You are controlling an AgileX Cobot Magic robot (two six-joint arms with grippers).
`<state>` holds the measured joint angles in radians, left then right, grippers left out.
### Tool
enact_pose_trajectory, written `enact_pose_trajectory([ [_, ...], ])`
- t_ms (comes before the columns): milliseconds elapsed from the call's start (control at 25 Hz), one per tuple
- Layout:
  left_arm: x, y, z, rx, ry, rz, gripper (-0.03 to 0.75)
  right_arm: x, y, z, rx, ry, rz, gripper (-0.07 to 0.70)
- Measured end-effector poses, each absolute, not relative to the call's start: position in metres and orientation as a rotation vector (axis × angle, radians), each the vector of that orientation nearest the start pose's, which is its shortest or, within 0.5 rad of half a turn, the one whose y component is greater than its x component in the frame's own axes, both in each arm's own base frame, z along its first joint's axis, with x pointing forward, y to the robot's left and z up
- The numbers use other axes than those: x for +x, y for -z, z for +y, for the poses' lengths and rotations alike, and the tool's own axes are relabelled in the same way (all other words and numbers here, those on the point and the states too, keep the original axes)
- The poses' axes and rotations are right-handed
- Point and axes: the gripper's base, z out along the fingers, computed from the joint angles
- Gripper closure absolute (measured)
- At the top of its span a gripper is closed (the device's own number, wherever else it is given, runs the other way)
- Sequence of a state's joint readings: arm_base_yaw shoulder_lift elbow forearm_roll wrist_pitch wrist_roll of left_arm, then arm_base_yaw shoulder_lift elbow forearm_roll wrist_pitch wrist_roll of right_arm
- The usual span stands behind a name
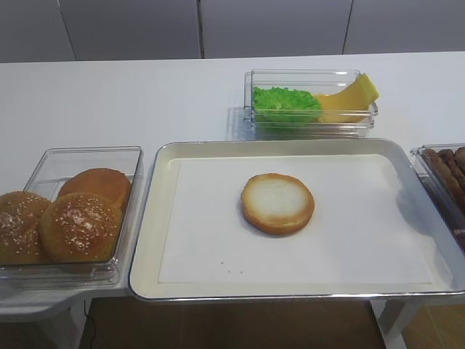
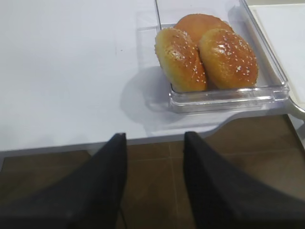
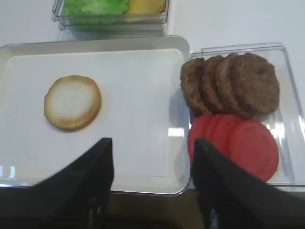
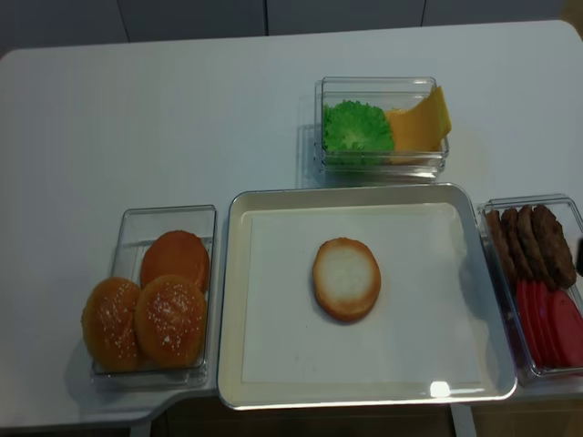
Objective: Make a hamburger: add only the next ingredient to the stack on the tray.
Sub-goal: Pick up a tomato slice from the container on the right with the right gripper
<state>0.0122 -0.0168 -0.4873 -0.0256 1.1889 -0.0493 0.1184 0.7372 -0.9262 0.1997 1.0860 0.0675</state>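
White tabletop (image 4: 182,118) carries everything, with grey panels behind it at the far edge. Red-pink slices (image 3: 248,145) lie overlapped in the near half of a clear box (image 3: 291,86) just to the right of the tray (image 4: 235,300); the nearest one faces up whole, the others show only their left edges. Brown patties (image 3: 238,86) stand fanned in the far half of the same box, touching the slices. On the tray, a cream pan with a silver rim and a white paper sheet (image 4: 273,337), the bun half (image 4: 346,279) rests cut face up near the middle, alone and well apart from the rim.

Beyond the tray's far edge sits another clear box (image 4: 383,89) with ruffled green lettuce (image 4: 357,127) on its left and a yellow cheese slice (image 4: 419,126) leaning on its right. Left of the tray, a third clear box (image 4: 168,218) holds three domed buns (image 4: 146,314), two seeded ones in front and a smooth one behind.

The right claw (image 3: 152,157) hangs over the tray's near right corner, jaws wide and gripping nothing, the slices just right of its right finger. The left claw (image 2: 155,157) hovers off the tabletop's near edge over brown floor (image 2: 257,143), also spread wide with nothing between its jaws, the bun box ahead to its right.
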Motion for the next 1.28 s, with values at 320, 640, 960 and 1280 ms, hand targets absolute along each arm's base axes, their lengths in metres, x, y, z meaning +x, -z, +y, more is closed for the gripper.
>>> enact_pose_trajectory([
  [320, -0.012, -0.264, -0.002, -0.063, 0.053, 2.168, 0.416, 0.176, -0.344, 0.04, 0.032, -0.38, 2.735, 0.252],
  [640, -0.012, -0.264, -0.002, -0.063, 0.053, 2.168, 0.416, 0.208, -0.311, 0.035, 0.083, -0.217, 2.913, 0.253],
  [960, -0.012, -0.264, -0.002, -0.063, 0.053, 2.168, 0.416, 0.225, -0.287, 0.049, -0.023, -0.033, 3.011, 0.253],
  [1280, -0.012, -0.264, -0.002, -0.063, 0.053, 2.168, 0.416, 0.238, -0.267, 0.058, -0.055, 0.074, 3.072, 0.253],
])
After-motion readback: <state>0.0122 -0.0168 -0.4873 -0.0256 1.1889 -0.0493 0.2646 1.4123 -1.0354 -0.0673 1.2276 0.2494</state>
